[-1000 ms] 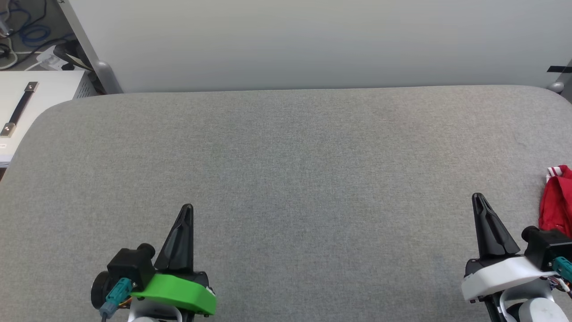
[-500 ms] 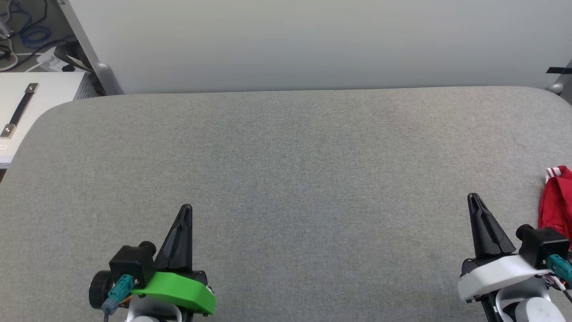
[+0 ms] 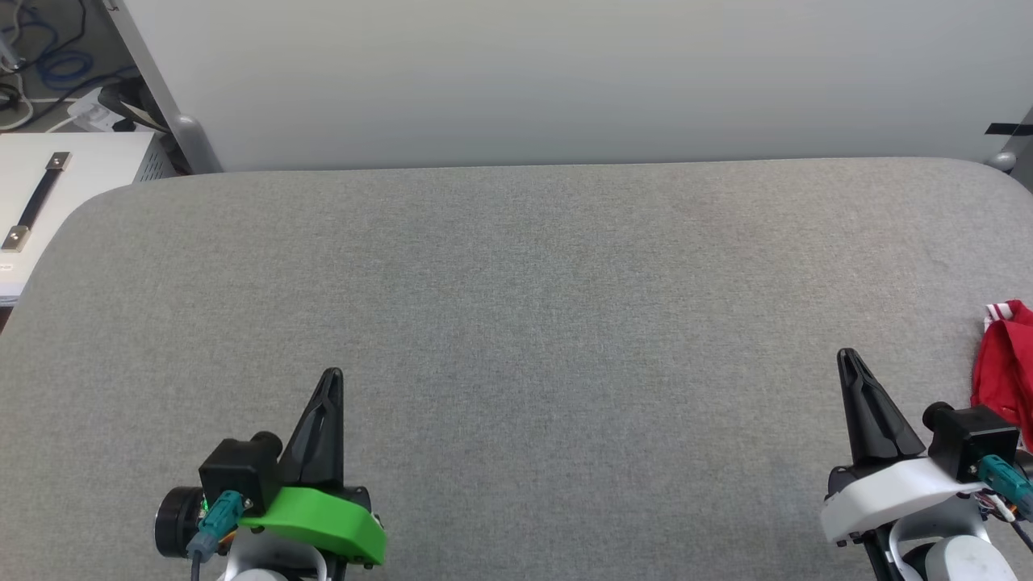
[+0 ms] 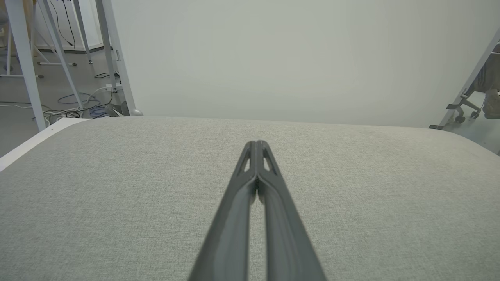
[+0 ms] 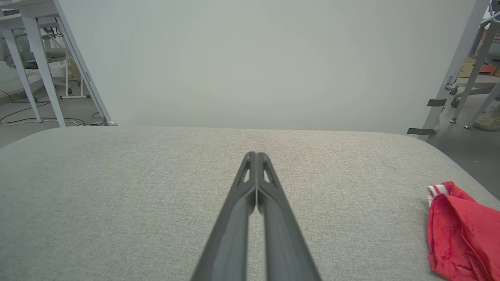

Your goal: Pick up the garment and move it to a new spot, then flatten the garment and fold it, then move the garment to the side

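Meanwhile, a red jersey [image 3: 1003, 363] lies bunched at the right edge of the grey padded table [image 3: 516, 274].

The left gripper [image 3: 332, 376] and right gripper [image 3: 846, 356] sit low over the near side of the table, each with its dark fingers pressed together on nothing. The red jersey, striped trim showing, lies just beside the right gripper and is partly cut off by the frame. The scene suits a garment waiting to be lifted as well as one already set aside; whether it is folded cannot be told. Should it need lifting, the right gripper is nearest and must part its fingers first.
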